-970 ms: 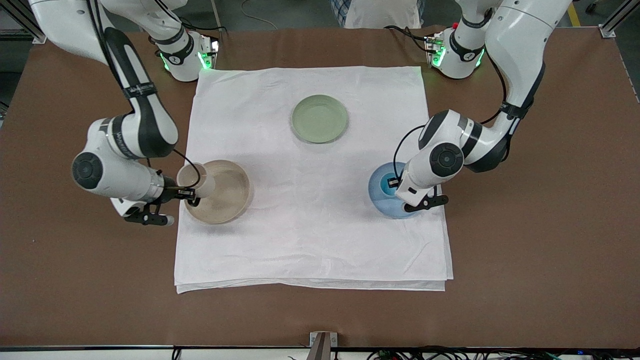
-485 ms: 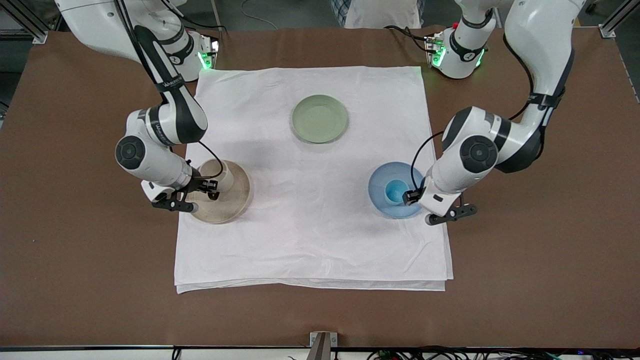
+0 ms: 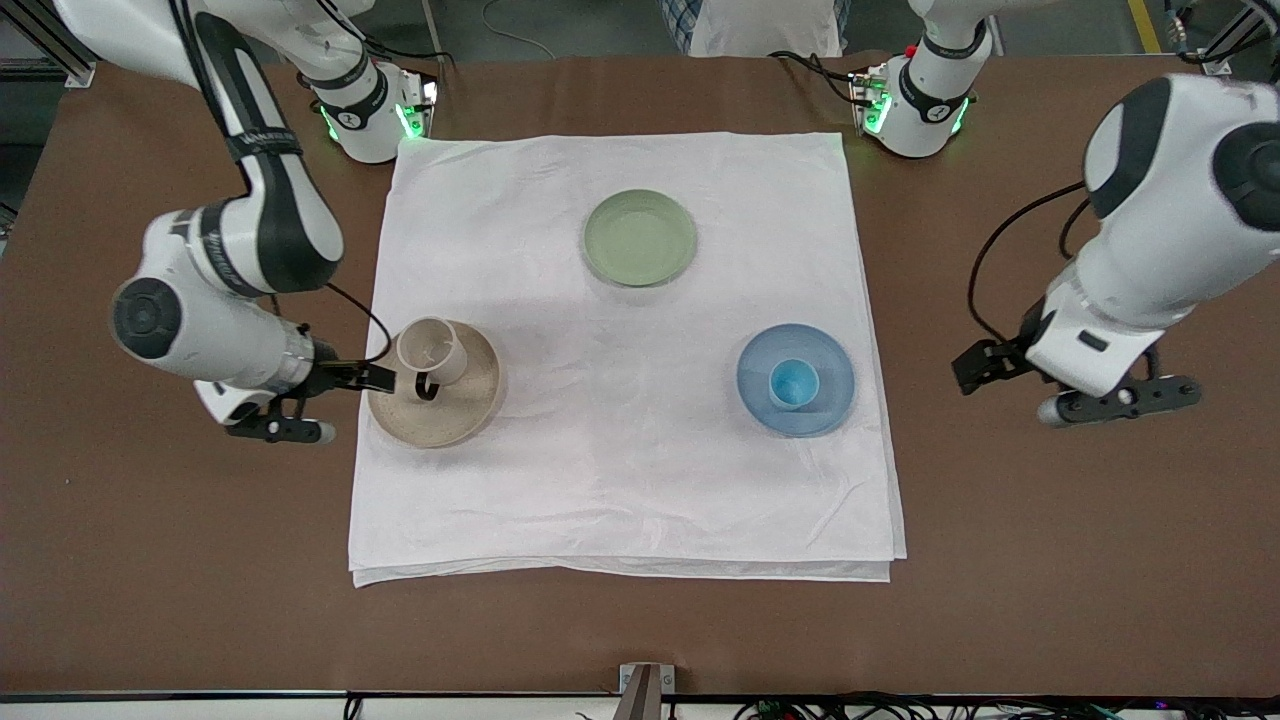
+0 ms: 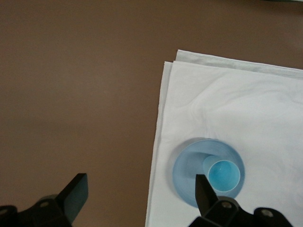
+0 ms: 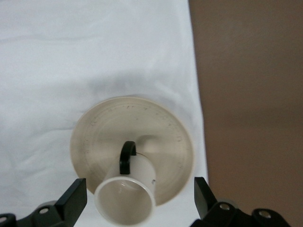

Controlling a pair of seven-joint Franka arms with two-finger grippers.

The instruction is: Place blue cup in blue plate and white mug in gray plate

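1. On the worktop (image 3: 1000, 600) we log the blue cup (image 3: 794, 384) upright in the blue plate (image 3: 830, 400), white mug (image 3: 432, 349) in the gray plate (image 3: 470, 410): both placements look done.
2. Left tool (image 3: 1080, 385) over bare worktop, open, empty; right tool (image 3: 345, 395) beside the gray plate, open, empty.
3. Only the front view shows the green plate (image 3: 639, 238); the right wrist view shows the mug's handle clearly.

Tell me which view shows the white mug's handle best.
The right wrist view: the white mug stands on the gray plate with its dark loop handle close and unobstructed. The front view shows the handle smaller; the left wrist view misses the mug entirely.
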